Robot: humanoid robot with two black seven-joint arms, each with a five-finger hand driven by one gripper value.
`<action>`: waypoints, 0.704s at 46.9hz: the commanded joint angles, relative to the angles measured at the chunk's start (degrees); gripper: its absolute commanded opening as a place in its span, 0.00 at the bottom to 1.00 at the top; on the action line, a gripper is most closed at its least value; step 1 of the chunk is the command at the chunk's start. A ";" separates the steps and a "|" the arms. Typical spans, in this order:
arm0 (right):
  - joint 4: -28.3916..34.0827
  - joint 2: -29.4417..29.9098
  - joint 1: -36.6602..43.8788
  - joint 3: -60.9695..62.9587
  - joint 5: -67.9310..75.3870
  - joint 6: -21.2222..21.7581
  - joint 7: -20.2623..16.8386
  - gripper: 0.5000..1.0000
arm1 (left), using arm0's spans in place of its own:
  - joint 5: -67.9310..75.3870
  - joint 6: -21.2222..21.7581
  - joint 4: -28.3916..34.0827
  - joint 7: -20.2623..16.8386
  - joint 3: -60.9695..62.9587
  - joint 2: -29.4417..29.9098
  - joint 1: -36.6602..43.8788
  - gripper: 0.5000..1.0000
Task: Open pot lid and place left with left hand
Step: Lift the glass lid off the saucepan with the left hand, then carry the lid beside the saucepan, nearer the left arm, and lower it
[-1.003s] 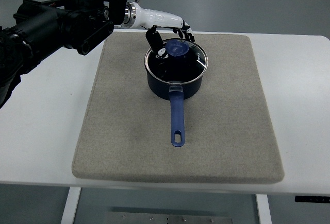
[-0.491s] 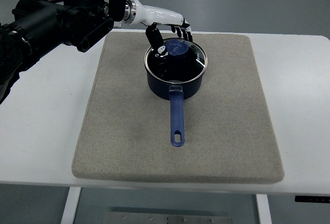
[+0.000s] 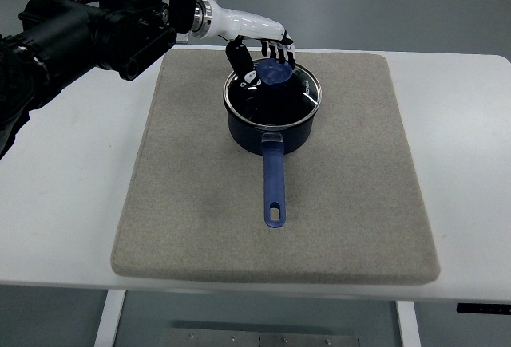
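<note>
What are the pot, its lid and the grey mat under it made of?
The pot looks like dark blue enamelled or coated metal, slightly glossy. Its lid seems to be clear glass with a shiny metal rim and a blue plastic-looking knob. The mat looks like matte grey felt or similar fabric.

One marking is present: a short line of white lettering on the glass lid (image 3: 275, 92) of the blue pot (image 3: 270, 128), near its right rim. The characters are too small and blurred to read. No other text, label, brand, number or sign can be made out on the grey mat (image 3: 351, 203), the white table (image 3: 463, 147) or the robot arm (image 3: 88, 32).
</note>
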 commanded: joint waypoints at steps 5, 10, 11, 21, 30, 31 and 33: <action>0.00 0.00 0.00 0.00 -0.01 0.00 0.00 0.83 | 0.87 -0.46 -0.01 0.00 0.08 -0.01 -0.88 0.00; 0.00 0.00 0.00 0.00 -0.01 0.00 0.00 0.83 | 0.97 -0.46 0.17 0.00 0.78 -0.01 -1.14 0.00; 0.00 0.00 0.00 0.00 -0.01 0.00 0.00 0.83 | 0.97 -0.46 0.17 0.00 0.78 -0.01 -1.14 0.00; 0.00 0.00 0.00 0.00 -0.01 0.00 0.00 0.83 | -0.09 -0.46 1.57 0.00 0.70 0.87 -2.37 0.00; 0.00 0.00 0.00 0.00 -0.01 0.00 0.00 0.83 | -0.44 -0.46 5.53 0.00 0.17 2.71 -1.93 0.00; 0.00 0.00 0.00 0.00 -0.01 0.00 0.00 0.83 | -0.44 -0.46 5.62 0.00 0.17 3.24 -1.76 0.00; 0.00 0.00 0.00 0.00 -0.01 0.00 0.00 0.83 | -0.53 -0.46 5.62 0.00 0.08 4.47 -1.58 0.00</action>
